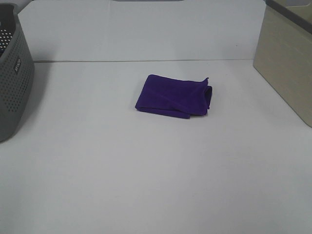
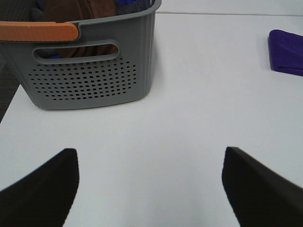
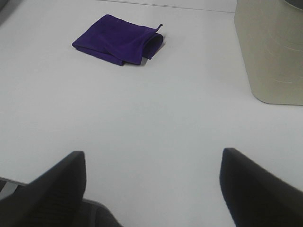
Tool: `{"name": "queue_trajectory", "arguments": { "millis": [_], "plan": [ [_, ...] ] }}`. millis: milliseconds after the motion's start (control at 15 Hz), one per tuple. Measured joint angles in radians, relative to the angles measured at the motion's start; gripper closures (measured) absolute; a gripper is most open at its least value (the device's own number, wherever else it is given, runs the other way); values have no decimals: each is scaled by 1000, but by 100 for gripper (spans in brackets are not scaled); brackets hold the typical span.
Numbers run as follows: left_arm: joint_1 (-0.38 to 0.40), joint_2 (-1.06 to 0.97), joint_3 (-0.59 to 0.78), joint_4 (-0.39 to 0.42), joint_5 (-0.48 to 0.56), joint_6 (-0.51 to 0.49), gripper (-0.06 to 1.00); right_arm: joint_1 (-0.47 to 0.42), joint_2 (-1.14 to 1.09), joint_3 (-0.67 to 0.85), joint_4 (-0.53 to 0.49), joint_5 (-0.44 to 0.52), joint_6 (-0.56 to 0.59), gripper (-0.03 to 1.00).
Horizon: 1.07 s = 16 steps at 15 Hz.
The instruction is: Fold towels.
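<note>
The deep purple towel point(image 1: 174, 96) lies folded into a small rectangle on the white table, a little beyond its middle. It shows in the right wrist view point(image 3: 118, 39) and partly in the left wrist view point(image 2: 287, 51). No white tag shows. My left gripper point(image 2: 150, 189) is open and empty, high over the table near the grey basket, far from the towel. My right gripper point(image 3: 152, 189) is open and empty over the table's near right part, well short of the towel. Neither gripper shows in the high view.
A grey perforated basket point(image 1: 13, 78) with an orange handle point(image 2: 38, 31) stands at the table's left edge and holds brown and blue cloths. A beige bin point(image 1: 287, 63) stands at the right edge, also in the right wrist view point(image 3: 270, 52). A white wall closes the back.
</note>
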Motion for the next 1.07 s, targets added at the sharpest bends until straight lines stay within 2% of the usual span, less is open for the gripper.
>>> {"name": "queue_trajectory", "arguments": {
  "millis": [1067],
  "plan": [
    [0, 0, 0, 0, 0, 0, 18, 0, 0, 0, 0, 0, 0, 20]
  ]
}}
